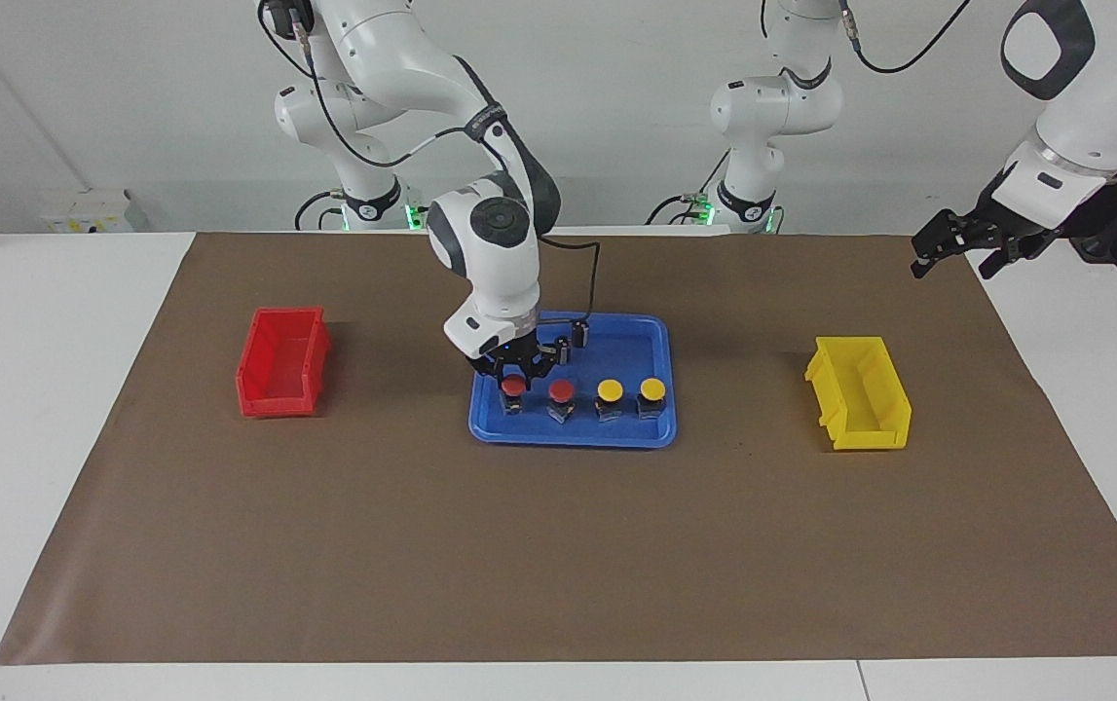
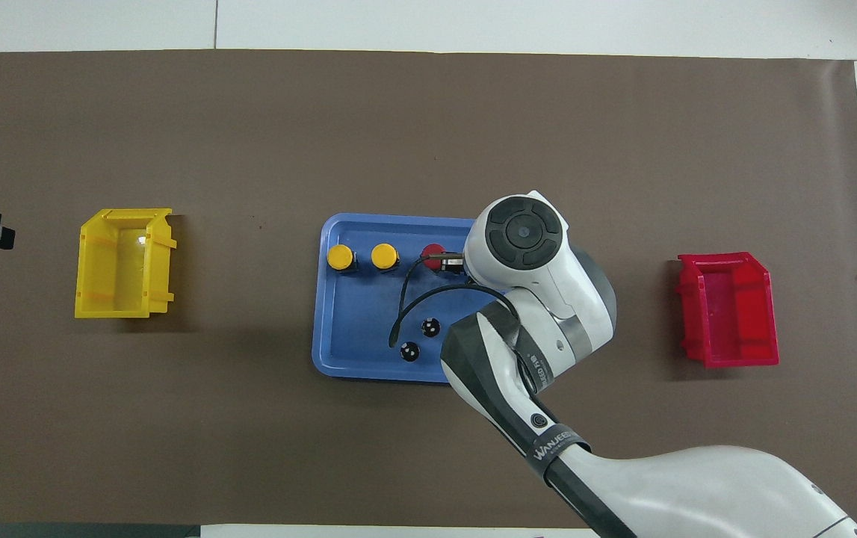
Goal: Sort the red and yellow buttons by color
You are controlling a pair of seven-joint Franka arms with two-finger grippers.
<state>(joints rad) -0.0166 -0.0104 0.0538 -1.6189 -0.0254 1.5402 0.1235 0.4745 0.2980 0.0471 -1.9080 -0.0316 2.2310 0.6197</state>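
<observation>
The right gripper (image 1: 515,374) is closing on the end red button (image 1: 513,387) at the tray's (image 1: 573,434) edge nearest the red bin (image 1: 282,362), handy for dropping it there. The other 3 buttons sit in the same row. The left gripper (image 1: 959,245) waits open past the yellow bin (image 1: 860,393).

A big sheet of brown paper (image 1: 558,545) covers most of the white table (image 1: 32,438). In the middle of it sits a flat blue plastic tray (image 1: 631,341) with a low rim. Two small dark cylinders with shiny silver tops (image 2: 420,338) stand in the tray, on the side nearer the robots, close to each other. An open red plastic bin (image 1: 282,362) sits on the paper toward the right arm's end. An open yellow plastic bin (image 1: 860,392) sits toward the left arm's end. Both bins look empty, I think.
</observation>
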